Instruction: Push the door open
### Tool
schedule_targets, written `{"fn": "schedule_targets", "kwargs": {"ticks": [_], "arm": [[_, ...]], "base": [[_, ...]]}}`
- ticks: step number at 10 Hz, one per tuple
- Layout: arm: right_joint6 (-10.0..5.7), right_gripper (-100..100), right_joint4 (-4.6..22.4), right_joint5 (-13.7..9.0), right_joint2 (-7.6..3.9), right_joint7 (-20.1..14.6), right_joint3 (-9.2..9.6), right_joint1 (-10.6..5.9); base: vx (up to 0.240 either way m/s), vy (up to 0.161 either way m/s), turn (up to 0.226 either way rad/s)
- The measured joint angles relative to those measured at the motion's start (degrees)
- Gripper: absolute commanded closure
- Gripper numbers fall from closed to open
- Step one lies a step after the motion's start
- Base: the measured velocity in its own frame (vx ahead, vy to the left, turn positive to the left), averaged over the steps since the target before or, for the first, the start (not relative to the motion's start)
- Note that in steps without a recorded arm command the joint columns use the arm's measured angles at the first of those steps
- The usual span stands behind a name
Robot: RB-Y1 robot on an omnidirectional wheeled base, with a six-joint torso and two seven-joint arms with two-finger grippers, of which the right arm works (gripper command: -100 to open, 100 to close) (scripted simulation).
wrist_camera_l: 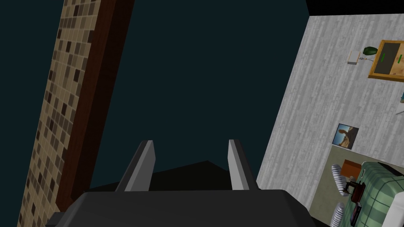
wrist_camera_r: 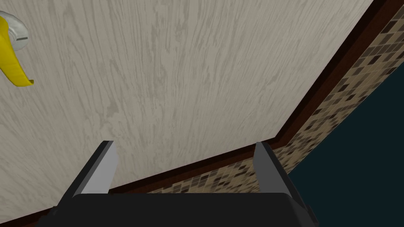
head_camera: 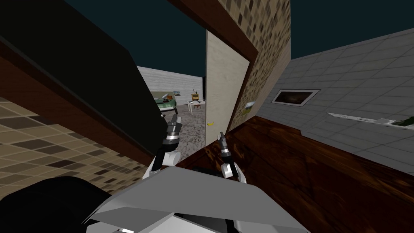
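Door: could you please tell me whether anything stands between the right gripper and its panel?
Nothing visible does. The right gripper, fingers open, directly faces the bare, pale wood-grain door. The yellow handle sits off to one side, clear of the fingers.

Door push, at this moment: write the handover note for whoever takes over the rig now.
Left gripper: open, empty, pointing through the gap past the brown door frame toward the room beyond.
Right gripper: open, empty, facing the pale wood-grain door, off to the side of its yellow handle. I cannot tell whether it is touching the door.
Done: the door stands partly open, with a gap on its handle side.
Left: probably push the panel further with the right arm until the opening is wide enough.
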Motion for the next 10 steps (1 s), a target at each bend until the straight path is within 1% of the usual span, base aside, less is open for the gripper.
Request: {"fn": "schedule_targets", "kwargs": {"ticks": [1, 2, 3, 4, 5, 7, 8, 10], "arm": [[-0.48, -100, 1.6, 0.0, -0.24, -0.3, 0.80, -0.42], [-0.84, -100, 3.2, 0.0, -0.21, -0.5, 1.62, -1.00], [-1.09, -100, 5.1, -0.1, -0.24, -0.8, 2.28, -2.02], [-0.87, -100, 6.7, -0.3, -0.56, -1.2, 3.34, -2.98], [-0.80, -100, 8.5, -0.3, -0.39, -1.3, 4.39, -3.76], [-1.56, -100, 11.5, -0.3, -0.68, -1.7, 6.06, -4.48], [-1.56, -100, 12.5, -0.4, -1.10, -2.1, 6.69, -5.03], [-2.03, -100, 15.4, -0.5, -1.31, -2.6, 8.09, -6.16]], "base": [[0.097, -0.027, 0.014], [0.098, -0.042, 0.010], [0.127, -0.057, 0.023], [0.135, -0.039, 0.016], [0.133, -0.018, 0.011], [0.103, -0.024, 0.009], [0.089, -0.042, 0.011], [0.098, -0.047, 0.012]]}}
